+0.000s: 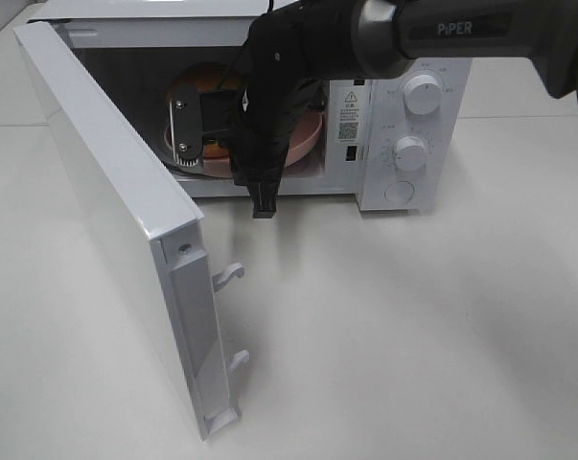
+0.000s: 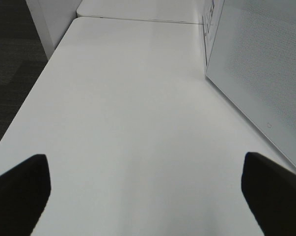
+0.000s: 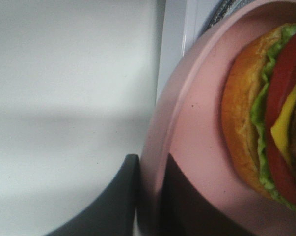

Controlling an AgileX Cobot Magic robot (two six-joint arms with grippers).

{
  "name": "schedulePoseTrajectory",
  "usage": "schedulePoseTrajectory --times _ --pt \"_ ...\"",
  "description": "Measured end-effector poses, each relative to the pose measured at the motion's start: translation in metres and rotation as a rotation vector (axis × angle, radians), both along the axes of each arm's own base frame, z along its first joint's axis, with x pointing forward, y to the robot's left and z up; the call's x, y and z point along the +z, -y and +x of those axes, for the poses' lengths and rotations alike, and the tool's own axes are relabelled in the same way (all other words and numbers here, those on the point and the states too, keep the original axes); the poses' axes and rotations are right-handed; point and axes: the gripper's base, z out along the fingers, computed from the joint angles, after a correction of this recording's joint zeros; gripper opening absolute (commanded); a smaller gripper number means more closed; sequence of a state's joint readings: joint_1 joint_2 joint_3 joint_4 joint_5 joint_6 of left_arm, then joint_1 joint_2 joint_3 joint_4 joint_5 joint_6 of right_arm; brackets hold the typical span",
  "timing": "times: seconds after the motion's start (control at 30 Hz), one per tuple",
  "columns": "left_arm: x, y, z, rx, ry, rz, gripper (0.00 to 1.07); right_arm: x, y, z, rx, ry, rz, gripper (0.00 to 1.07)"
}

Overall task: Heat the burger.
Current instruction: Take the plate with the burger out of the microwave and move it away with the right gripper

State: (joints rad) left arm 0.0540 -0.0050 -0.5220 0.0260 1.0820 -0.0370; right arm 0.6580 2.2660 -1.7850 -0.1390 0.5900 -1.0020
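The right gripper (image 3: 148, 196) is clamped on the pink plate's (image 3: 197, 123) rim, with the burger (image 3: 270, 113) at 3 o'clock, inside the microwave (image 1: 404, 115); the left gripper (image 2: 148, 196) rests spread wide, farther off.

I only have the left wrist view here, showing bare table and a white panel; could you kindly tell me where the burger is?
Observer: The tall burger with lettuce, tomato and cheese sits on a round pink plate at the mouth of the white microwave.
Operator: Thank you. Is the right arm holding anything?
Observer: Yes, the right gripper has its jaws shut on that plate's rim.
Operator: And is the door open?
Observer: The white microwave door stands wide open, swung out to the left in the high view.
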Motion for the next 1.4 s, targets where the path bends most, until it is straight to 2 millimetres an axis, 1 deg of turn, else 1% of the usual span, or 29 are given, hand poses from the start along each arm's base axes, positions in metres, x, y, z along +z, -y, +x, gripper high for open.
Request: schedulePoseTrajectory --times 0.07,0.1,0.13,0.2,0.33,0.7,1.03,1.1,1.2,1.27,1.37,1.4 --pt "0.0 0.0 0.0 0.0 0.0 0.0 0.98 0.0 0.001 -0.003 0.008 0.003 -0.004 0.0" --pt "0.0 0.0 0.0 0.0 0.0 0.0 0.98 0.0 0.005 -0.009 0.019 0.003 -0.018 0.0" --pt "0.0 0.0 0.0 0.0 0.0 0.0 0.98 0.0 0.005 -0.009 0.019 0.003 -0.018 0.0" --pt "0.0 0.0 0.0 0.0 0.0 0.0 0.98 0.0 0.01 -0.015 0.036 0.014 -0.035 0.0" --pt "0.0 0.0 0.0 0.0 0.0 0.0 0.98 -0.001 0.014 -0.02 0.057 0.027 -0.047 0.0" --pt "0.0 0.0 0.0 0.0 0.0 0.0 0.98 0.01 0.028 -0.041 0.13 0.1 -0.062 0.0" --pt "0.0 0.0 0.0 0.0 0.0 0.0 0.98 0.013 0.04 -0.056 0.18 0.149 -0.072 0.0" --pt "0.0 0.0 0.0 0.0 0.0 0.0 0.98 0.014 0.047 -0.066 0.209 0.173 -0.075 0.0" --pt "0.0 0.0 0.0 0.0 0.0 0.0 0.98 0.014 0.049 -0.068 0.213 0.176 -0.074 0.0" --pt "0.0 0.0 0.0 0.0 0.0 0.0 0.98 0.019 0.056 -0.077 0.226 0.194 -0.064 0.0" --pt "0.0 0.0 0.0 0.0 0.0 0.0 0.98 0.02 0.057 -0.079 0.229 0.199 -0.06 0.0" --pt "0.0 0.0 0.0 0.0 0.0 0.0 0.98 0.021 0.059 -0.083 0.234 0.206 -0.053 0.0"
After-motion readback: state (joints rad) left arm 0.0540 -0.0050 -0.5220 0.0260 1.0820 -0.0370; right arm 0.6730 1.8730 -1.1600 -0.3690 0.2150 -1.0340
